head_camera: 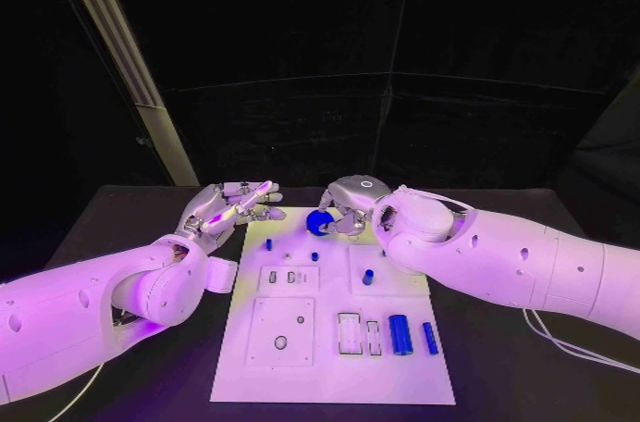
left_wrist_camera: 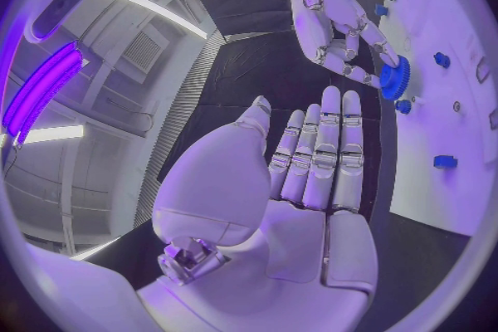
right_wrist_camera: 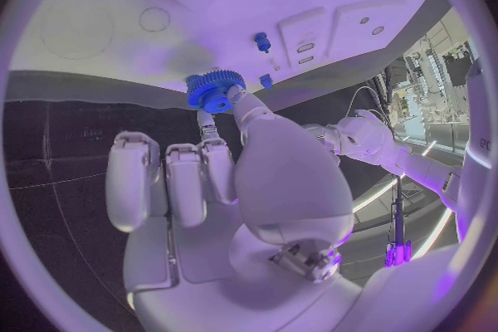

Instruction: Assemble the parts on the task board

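Blue toothed gear (right_wrist_camera: 215,89) with raised hub, pinched by right hand (head_camera: 350,204), left hand (head_camera: 229,209) flat, holding nothing

White task board (head_camera: 267,366) on black table (head_camera: 127,228)

A toothed blue plastic gear (head_camera: 320,221) shows bright blue, as do small blue cylindrical pegs (head_camera: 399,334) at five o'clock on the flat white task board (head_camera: 253,366); the table (head_camera: 133,209) looks black, perhaps dark grey.
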Available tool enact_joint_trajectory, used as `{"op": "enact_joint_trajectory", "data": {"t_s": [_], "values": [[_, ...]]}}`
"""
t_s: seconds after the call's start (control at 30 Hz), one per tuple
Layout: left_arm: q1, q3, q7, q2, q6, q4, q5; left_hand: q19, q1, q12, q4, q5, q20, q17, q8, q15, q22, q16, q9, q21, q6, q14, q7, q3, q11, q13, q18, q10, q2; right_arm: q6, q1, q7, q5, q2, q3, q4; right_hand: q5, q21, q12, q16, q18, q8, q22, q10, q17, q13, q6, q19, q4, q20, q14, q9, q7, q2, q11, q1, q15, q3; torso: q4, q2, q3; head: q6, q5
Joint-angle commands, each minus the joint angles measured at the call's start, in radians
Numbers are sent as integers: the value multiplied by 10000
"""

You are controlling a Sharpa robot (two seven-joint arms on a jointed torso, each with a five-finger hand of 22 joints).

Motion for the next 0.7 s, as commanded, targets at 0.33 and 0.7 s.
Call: {"op": "enact_joint_trajectory", "data": {"t_s": [0.33, 0.7], "values": [[15, 6, 43, 51, 134, -15, -13, 99, 61, -36, -78, -26, 7, 14, -51, 10, -13, -65, -14, -56, 56, -10, -23, 13, 6, -9, 148, 44, 3, 398, -137, -3, -252, 708, -40, -764, -283, 68, -167, -15, -83, -48, 23, 129, 1249, 970, 95, 26, 122, 34, 754, -3, -78, -127, 7, -252, -9, 218, -19, -5, 5, -17, 41], [16, 6, 27, 98, 141, -41, -13, 99, 61, -36, -78, -26, 7, 14, -51, 10, -13, -65, -14, -56, 56, -10, -23, 13, 6, -9, 148, 44, 3, 335, -163, -196, -326, 1014, -58, -1082, -919, 81, -467, -14, -89, -432, 60, -58, 1275, 755, -414, 23, 223, 159, 757, -30, 99, -380, 173, -581, 132, 196, -13, -5, 7, -49, 47]]}}
